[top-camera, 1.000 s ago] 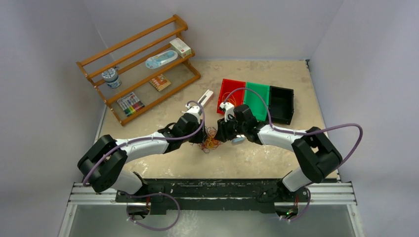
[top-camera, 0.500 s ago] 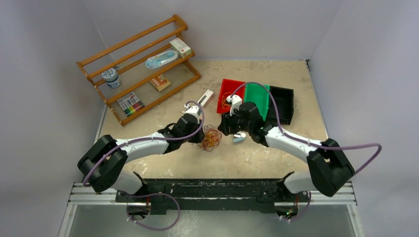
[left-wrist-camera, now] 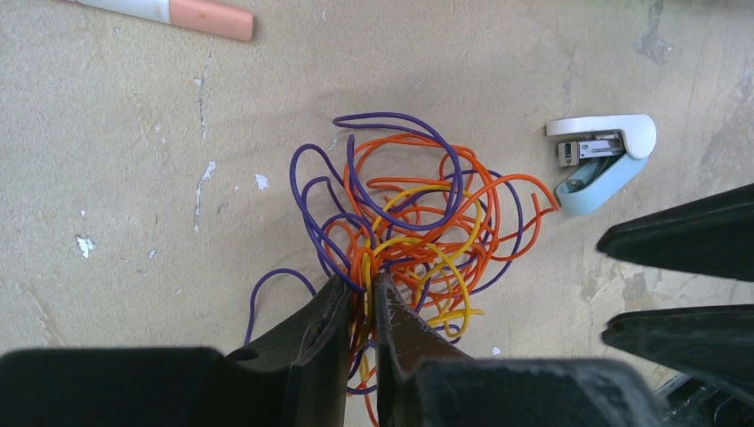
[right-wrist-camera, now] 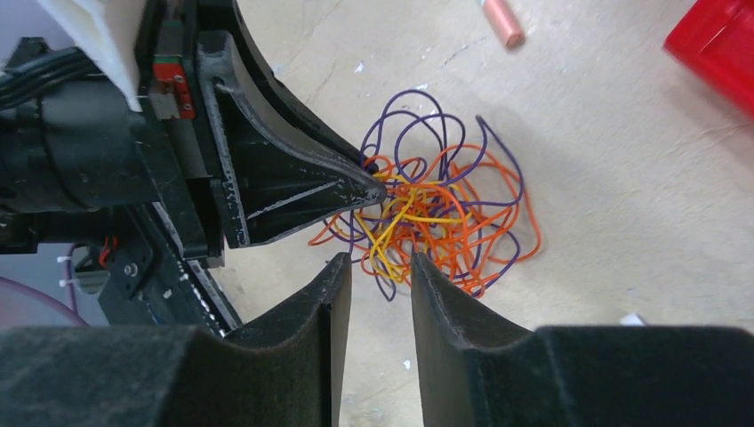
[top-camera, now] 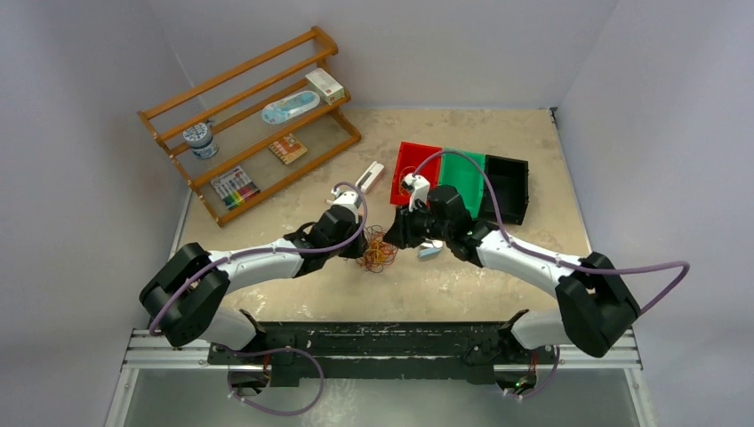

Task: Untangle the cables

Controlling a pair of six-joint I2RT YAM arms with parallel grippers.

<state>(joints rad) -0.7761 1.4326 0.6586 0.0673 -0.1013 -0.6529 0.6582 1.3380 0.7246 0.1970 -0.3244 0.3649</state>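
Top view: both sets of fingertips sit under the wrist bodies, so the grip is not readable here. The cables [top-camera: 380, 250] are a small orange bunch on the table [top-camera: 427, 289], on the arm-base side of the marker [top-camera: 368, 173] and apart from it. The left gripper [top-camera: 366, 253] is at the bunch's left edge and the right gripper [top-camera: 402, 238] at its right edge. Both arms reach inward and low, wrists facing each other.

Left wrist view: the marker [left-wrist-camera: 169, 11] is cut off by the top edge. The cables [left-wrist-camera: 413, 222] are orange, purple and yellow loops lying below-right of the marker. A stapler [left-wrist-camera: 600, 160] lies just beyond them, farther from the marker. The left gripper [left-wrist-camera: 360, 307] is clenched on orange and purple strands at the bunch's near edge; exactly which strands is hard to make out. The right gripper [left-wrist-camera: 613, 289] enters at the right edge, cut off, its fingers spread.

Right wrist view: only the marker's pink tip [right-wrist-camera: 502, 22] shows, and the red bin [right-wrist-camera: 720, 40] is clipped at the corner. The cables [right-wrist-camera: 436, 209] lie below-left of that tip. The left gripper [right-wrist-camera: 373, 191] is seen side-on with its tip buried in the bunch. The right gripper [right-wrist-camera: 378, 262] has its jaws parted. A purple-yellow loop end reaches the gap, but nothing is pinched.
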